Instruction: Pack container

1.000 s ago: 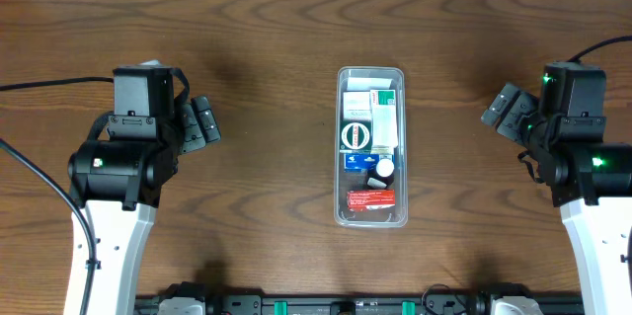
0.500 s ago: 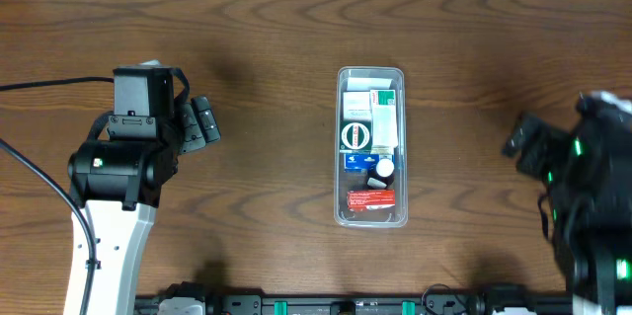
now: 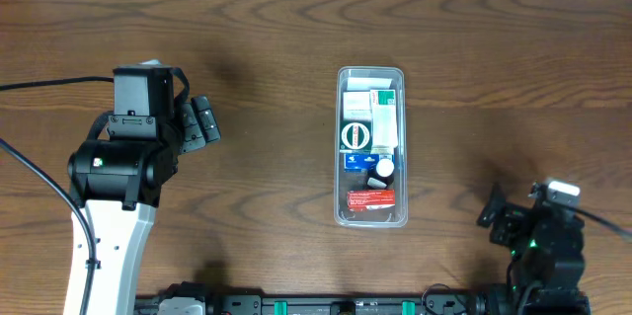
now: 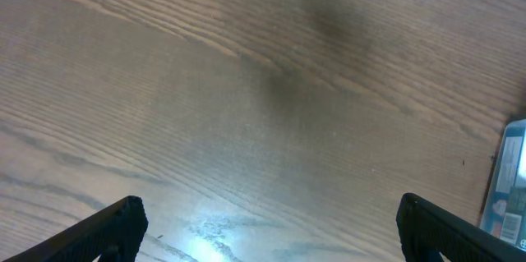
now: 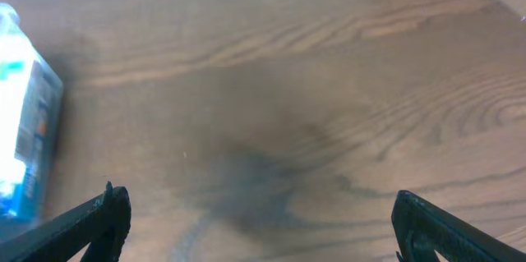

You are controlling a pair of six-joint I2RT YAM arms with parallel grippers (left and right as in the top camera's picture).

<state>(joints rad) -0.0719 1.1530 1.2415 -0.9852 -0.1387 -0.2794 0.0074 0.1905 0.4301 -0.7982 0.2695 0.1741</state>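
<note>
Clear plastic and light by the look of it, the container [image 3: 340, 157] lies lengthwise in the middle of the bench [image 3: 267, 29], filled end to end with small boxes [image 3: 384, 118] and a white-capped bottle [image 3: 384, 168]. I see no loose item beside it, so the packing looks about finished to me. The left gripper [image 3: 205, 123] hangs well off to the container's left, fingers spread and empty. The right gripper [image 3: 491, 211] sits low off the container's near right corner, likewise spread with nothing between its fingers. That one is my worry: a careless swing toward the container could clip its wall and skid or tip it, spilling the contents. Pressing anything more into so full a container might also pop a box out.
</note>
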